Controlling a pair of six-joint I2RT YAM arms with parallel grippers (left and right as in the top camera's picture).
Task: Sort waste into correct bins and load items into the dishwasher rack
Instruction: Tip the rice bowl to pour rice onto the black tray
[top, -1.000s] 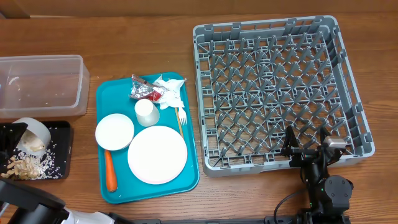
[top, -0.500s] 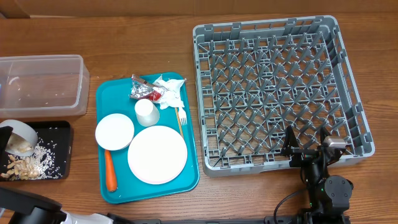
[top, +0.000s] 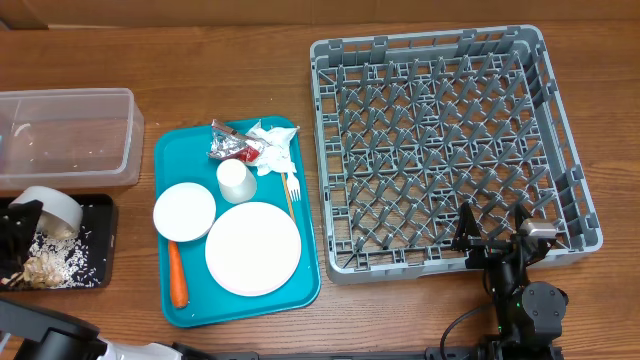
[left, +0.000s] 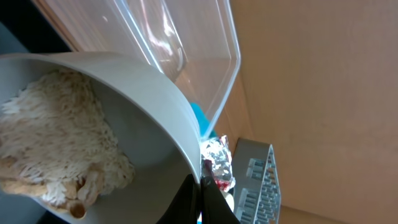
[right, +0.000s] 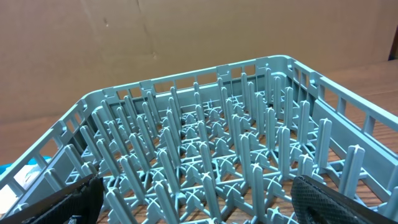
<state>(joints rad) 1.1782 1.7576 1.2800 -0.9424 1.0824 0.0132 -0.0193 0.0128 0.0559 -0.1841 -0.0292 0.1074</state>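
My left gripper (top: 18, 228) is shut on the rim of a small white bowl (top: 48, 205), tilted over the black tray (top: 100, 215), which holds pale food scraps (top: 45, 268). In the left wrist view the fingers (left: 200, 199) pinch the bowl's rim (left: 149, 93), and rice-like scraps (left: 56, 143) cling inside it. The clear tub (top: 65, 135) stands just behind. On the teal tray lie the plate (top: 252, 248), a second small bowl (top: 184, 211), cup (top: 235, 180), fork (top: 291, 190), carrot (top: 178, 275), napkin (top: 272, 145) and foil wrappers (top: 230, 148). My right gripper (top: 492, 240) is open and empty at the near edge of the grey rack (top: 450, 140).
The teal tray (top: 180, 150) sits between the bins and the rack. In the right wrist view the rack's upright pegs (right: 205, 137) fill the space between my open fingers (right: 205, 205). Bare wooden table lies in front of the trays and behind them.
The bowl in my left gripper swung left over the black tray, then came back right and a little up. The right arm has not moved.
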